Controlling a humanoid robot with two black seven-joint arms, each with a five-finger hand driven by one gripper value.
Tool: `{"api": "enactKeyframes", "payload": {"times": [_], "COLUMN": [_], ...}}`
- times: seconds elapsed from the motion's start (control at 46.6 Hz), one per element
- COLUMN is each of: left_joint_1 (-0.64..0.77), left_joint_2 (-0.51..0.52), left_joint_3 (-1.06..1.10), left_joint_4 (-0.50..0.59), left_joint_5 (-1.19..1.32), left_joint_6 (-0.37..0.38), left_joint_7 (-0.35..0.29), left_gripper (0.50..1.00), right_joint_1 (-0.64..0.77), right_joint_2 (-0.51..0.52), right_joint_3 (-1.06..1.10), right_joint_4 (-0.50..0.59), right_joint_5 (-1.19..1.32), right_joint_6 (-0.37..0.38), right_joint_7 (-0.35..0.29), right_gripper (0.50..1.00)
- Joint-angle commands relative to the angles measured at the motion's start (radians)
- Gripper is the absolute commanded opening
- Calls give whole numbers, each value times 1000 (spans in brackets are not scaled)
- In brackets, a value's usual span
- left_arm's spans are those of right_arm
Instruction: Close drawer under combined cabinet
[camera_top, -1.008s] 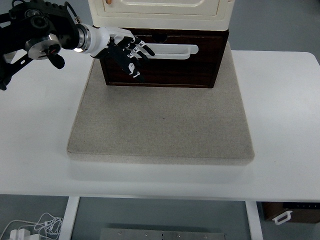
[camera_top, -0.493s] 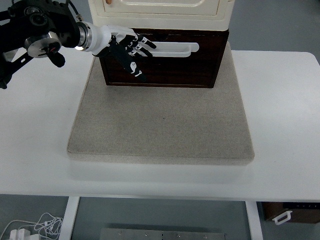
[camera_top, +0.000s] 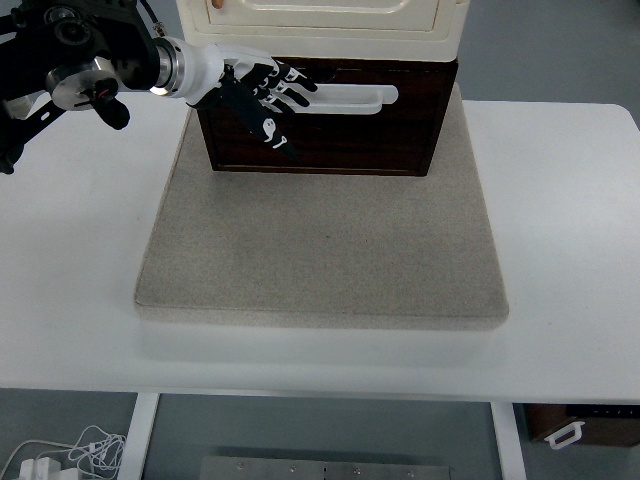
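- White rectangular tabletop (camera_top: 570, 250) fills most of the top view, with grey floor showing past its edges at 12 and 6 o'clock.
- On the table lies a square grey speckled stone-like slab (camera_top: 320, 250), covering the middle of the surface.
- At 12 o'clock on the slab stands the cream-coloured upper cabinet (camera_top: 320, 25), cut off by the picture's top edge.
- Directly beneath it sits the dark brown wooden drawer (camera_top: 340, 140), its front face turned toward 6 o'clock and sticking out a little past the cream body above (how far it still stands out cannot be judged from this steep angle).
- A long white bar handle (camera_top: 350, 97) runs across the upper part of the drawer front.
- The black-and-white left hand (camera_top: 260, 95) comes in from 10 o'clock on a black arm with a silver wrist ring; its fingers (camera_top: 295, 90) are stretched out and lightly spread, grasping nothing, lying flat against the drawer front at the handle's left end.
- White cables (camera_top: 60, 455) lie on the floor at 7 o'clock, below the table edge.
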Motion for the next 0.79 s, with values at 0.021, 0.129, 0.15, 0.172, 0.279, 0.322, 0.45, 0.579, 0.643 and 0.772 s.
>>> {"api": "enactKeyframes", "payload": {"times": [0.021, 0.129, 0.15, 0.172, 0.279, 0.322, 0.45, 0.579, 0.643, 0.772], "left_joint_1": [5, 12, 14, 17, 20, 20, 20, 20, 19, 17], "left_joint_2": [3, 3, 3, 3, 1, 1, 0, -38, -48, -114], "left_joint_3": [-26, -85, -98, -112, -174, -198, -279, -350, -399, -523], "left_joint_4": [-33, -40, -40, -40, -43, -43, -35, 0, 16, 66], "left_joint_5": [-5, -9, -12, -14, -29, -55, -175, -204, -204, -204], "left_joint_6": [-39, -135, -154, -170, -249, -272, -290, -290, -289, -284], "left_joint_7": [-7, -17, -20, -25, -66, -83, -160, -280, -332, -410], "left_gripper": [1000, 1000, 1000, 1000, 1000, 1000, 1000, 1000, 1000, 1000], "right_joint_1": [0, 0, 0, 0, 0, 0, 0, 0, 0, 0], "right_joint_2": [0, 0, 0, 0, 0, 0, 0, 0, 0, 0], "right_joint_3": [0, 0, 0, 0, 0, 0, 0, 0, 0, 0], "right_joint_4": [0, 0, 0, 0, 0, 0, 0, 0, 0, 0], "right_joint_5": [0, 1, 1, 0, 0, 0, 0, 0, 1, 1], "right_joint_6": [0, 0, 0, 0, 0, 0, 0, 0, 0, 0], "right_joint_7": [1, -1, 1, -1, 1, -1, 1, -1, 1, -1], "right_gripper": [952, 952, 952, 952, 952, 952, 952, 952, 952, 952]}}
